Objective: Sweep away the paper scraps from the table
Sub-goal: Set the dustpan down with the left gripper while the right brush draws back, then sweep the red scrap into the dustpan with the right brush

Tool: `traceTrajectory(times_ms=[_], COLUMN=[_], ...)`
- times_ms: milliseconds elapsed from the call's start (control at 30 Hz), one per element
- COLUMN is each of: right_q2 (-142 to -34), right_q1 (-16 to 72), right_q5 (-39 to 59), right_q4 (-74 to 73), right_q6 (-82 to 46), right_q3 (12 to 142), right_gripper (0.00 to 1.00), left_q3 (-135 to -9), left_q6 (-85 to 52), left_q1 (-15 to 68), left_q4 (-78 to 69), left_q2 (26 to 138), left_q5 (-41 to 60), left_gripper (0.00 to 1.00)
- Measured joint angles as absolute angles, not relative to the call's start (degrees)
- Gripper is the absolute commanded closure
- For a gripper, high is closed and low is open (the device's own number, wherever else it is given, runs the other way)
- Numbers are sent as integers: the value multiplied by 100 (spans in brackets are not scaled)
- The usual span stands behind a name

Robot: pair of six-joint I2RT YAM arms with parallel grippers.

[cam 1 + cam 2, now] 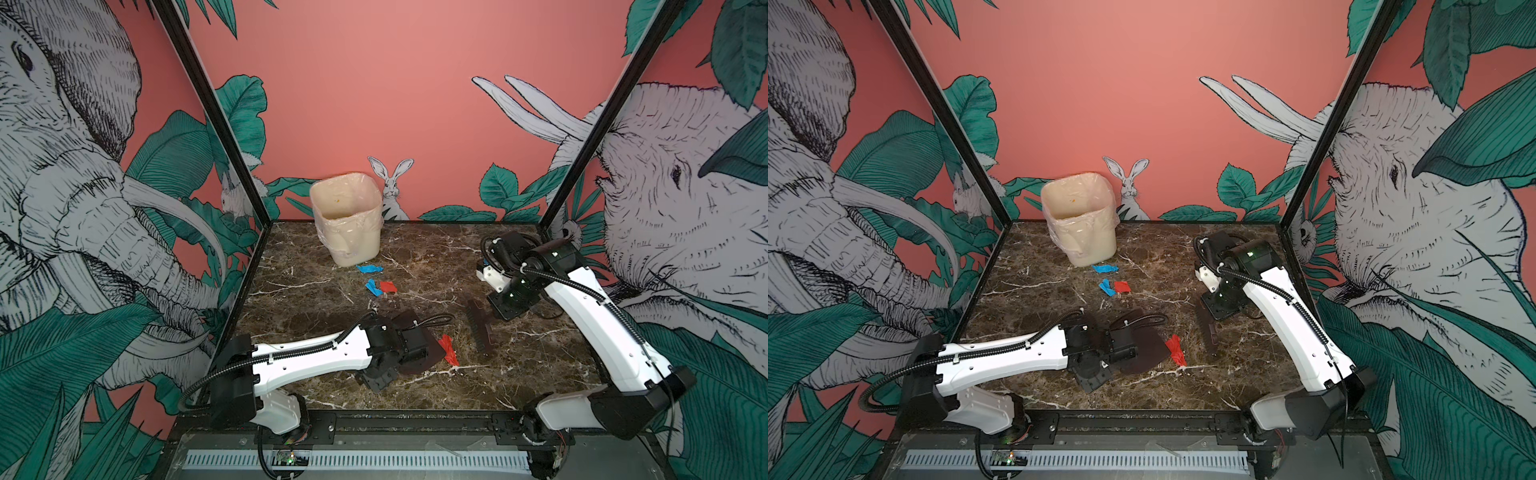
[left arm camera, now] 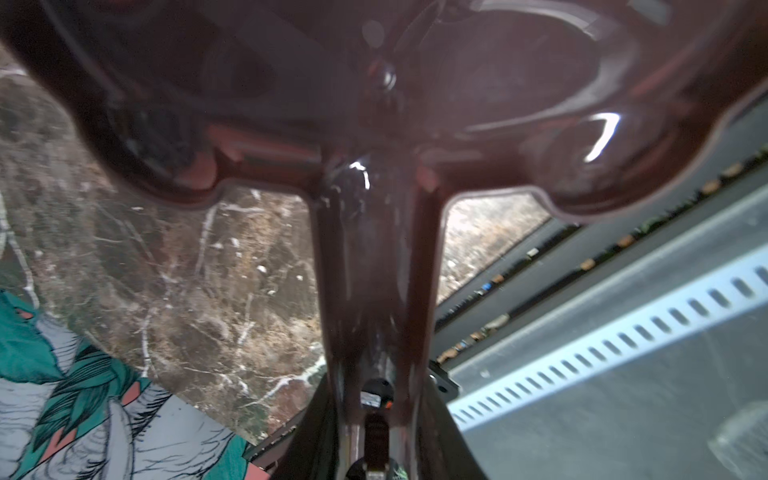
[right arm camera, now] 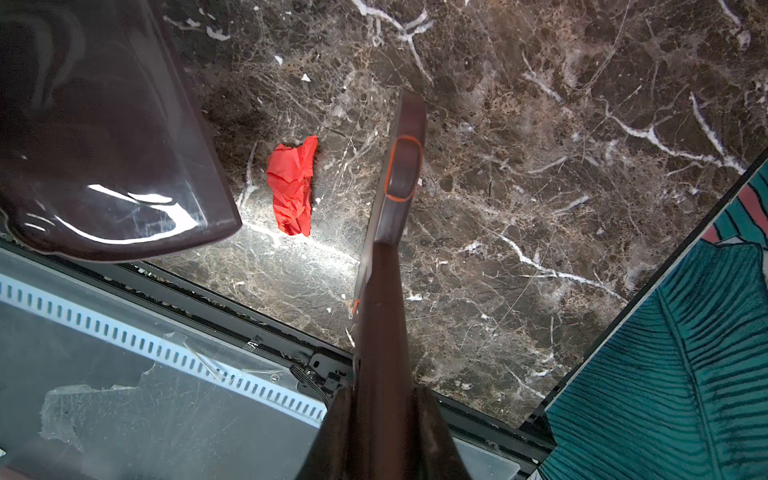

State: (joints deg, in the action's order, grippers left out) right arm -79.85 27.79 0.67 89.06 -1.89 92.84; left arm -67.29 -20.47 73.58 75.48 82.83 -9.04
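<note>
A crumpled red paper scrap (image 1: 449,350) (image 3: 292,187) lies on the table (image 1: 540,365) between a dark brown dustpan (image 1: 419,351) (image 3: 104,137) and a dark brown brush (image 1: 480,330) (image 3: 399,174). My left gripper (image 1: 395,365) (image 2: 376,415) is shut on the dustpan's handle (image 2: 370,270). My right gripper (image 1: 496,309) (image 3: 384,395) is shut on the brush's handle, with the bristles down near the table. Farther back lie two blue paper scraps (image 1: 369,269) (image 1: 372,287) and a red one (image 1: 387,286), also seen as a group (image 1: 1111,284).
A cream plastic-lined bin (image 1: 347,224) (image 1: 1079,224) stands at the back of the table, just behind the blue scraps. Black frame posts rise at both back corners. The front edge has a black rail (image 1: 407,419) and a slotted white strip (image 3: 166,345).
</note>
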Motion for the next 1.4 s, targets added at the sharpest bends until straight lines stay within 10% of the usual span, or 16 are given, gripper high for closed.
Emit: traceTrajectory(times_ms=[1400], right_q2=[-8882], right_q1=[3835], right_q5=[47], right_q4=[9011], right_q6=[-211], right_q3=[9341], right_gripper=[100], left_q3=[-6377], left_q6=[-1662], left_q1=[7609], left_q4=[6914], left_q2=[9288], left_q5=[-351], left_gripper=[100])
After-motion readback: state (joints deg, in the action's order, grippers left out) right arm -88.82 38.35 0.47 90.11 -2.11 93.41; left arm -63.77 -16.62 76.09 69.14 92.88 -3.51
